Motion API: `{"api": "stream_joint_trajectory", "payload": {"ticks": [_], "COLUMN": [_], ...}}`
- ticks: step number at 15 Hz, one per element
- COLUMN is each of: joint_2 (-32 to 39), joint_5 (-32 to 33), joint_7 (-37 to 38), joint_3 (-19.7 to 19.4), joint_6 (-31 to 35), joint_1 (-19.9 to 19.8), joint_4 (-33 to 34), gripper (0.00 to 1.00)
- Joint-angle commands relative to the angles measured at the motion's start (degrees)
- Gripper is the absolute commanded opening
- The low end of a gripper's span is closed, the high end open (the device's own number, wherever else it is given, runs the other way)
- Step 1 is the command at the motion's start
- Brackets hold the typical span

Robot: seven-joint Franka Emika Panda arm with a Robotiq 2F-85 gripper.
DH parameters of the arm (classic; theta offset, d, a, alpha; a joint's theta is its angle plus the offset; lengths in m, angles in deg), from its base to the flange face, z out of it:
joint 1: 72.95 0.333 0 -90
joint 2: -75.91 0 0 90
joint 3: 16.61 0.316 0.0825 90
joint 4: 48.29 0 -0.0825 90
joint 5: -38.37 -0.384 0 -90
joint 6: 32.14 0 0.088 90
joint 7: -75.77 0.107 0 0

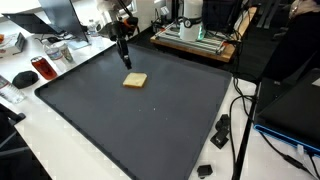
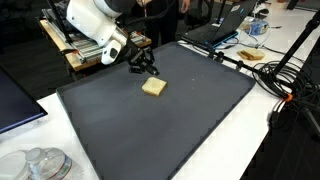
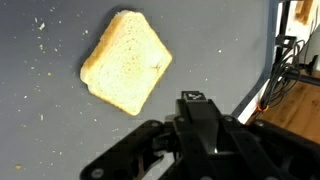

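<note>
A slice of light brown bread (image 1: 135, 80) (image 2: 153, 87) lies flat on a large dark mat (image 1: 150, 125) (image 2: 170, 130), toward its far side. The gripper (image 1: 125, 62) (image 2: 145, 68) hangs just above the mat beside the bread, a short gap away and not touching it. In the wrist view the bread (image 3: 125, 62) fills the upper left, while the gripper (image 3: 195, 98) comes in from the bottom with its fingers partly open and a black object between them. Fine crumbs are scattered on the mat around the slice.
A red can (image 1: 45, 68), a black mouse (image 1: 22, 78) and a clear container stand off the mat's edge. Black cables and adapters (image 1: 222, 130) lie alongside it. A machine on a wooden base (image 1: 195, 32), a laptop (image 2: 15, 105) and clear containers (image 2: 40, 165) surround the mat.
</note>
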Motion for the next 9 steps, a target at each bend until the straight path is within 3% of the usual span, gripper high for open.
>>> {"api": "stream_joint_trajectory", "payload": {"ticks": [1, 4, 9], "joint_2": [-6.78, -9.59, -12.82], "joint_5": [-1.25, 1.1, 11.03], "joint_7": [1.83, 6.12, 17.86], "joint_3": [-1.07, -1.16, -0.83], "joint_6": [6.34, 11.0, 19.64], "joint_1": [3.23, 4.74, 7.12], "joint_4": [-6.69, -9.48, -13.48], "gripper": [0.05, 0.05, 0.05]}}
